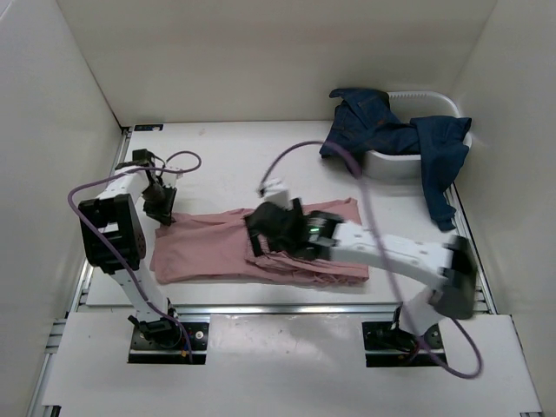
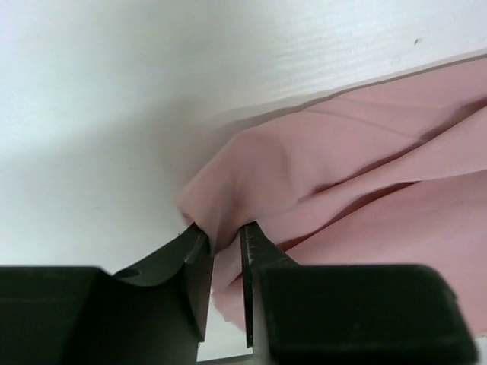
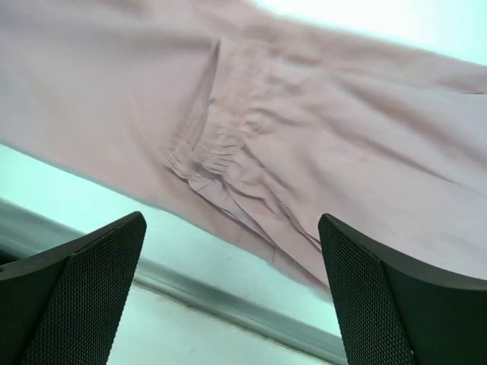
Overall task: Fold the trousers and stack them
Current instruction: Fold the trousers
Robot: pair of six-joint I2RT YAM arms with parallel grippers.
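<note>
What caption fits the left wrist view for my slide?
Left gripper pinching an edge of the pink trousers over the white table.

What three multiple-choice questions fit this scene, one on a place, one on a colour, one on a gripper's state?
1. The jeans lie: A) draped over the white tub at the far right; B) under the left arm; C) in a gripper.
2. The trousers spread flat are: A) grey; B) green; C) dusty pink.
3. The right gripper is: A) shut on the jeans; B) open above the trousers; C) out of view.
Answers: 1 A, denim hangs over the tub's rim. 2 C, pink cloth shows in every view. 3 B, its wrist view shows fingers wide apart over the cloth.
</note>
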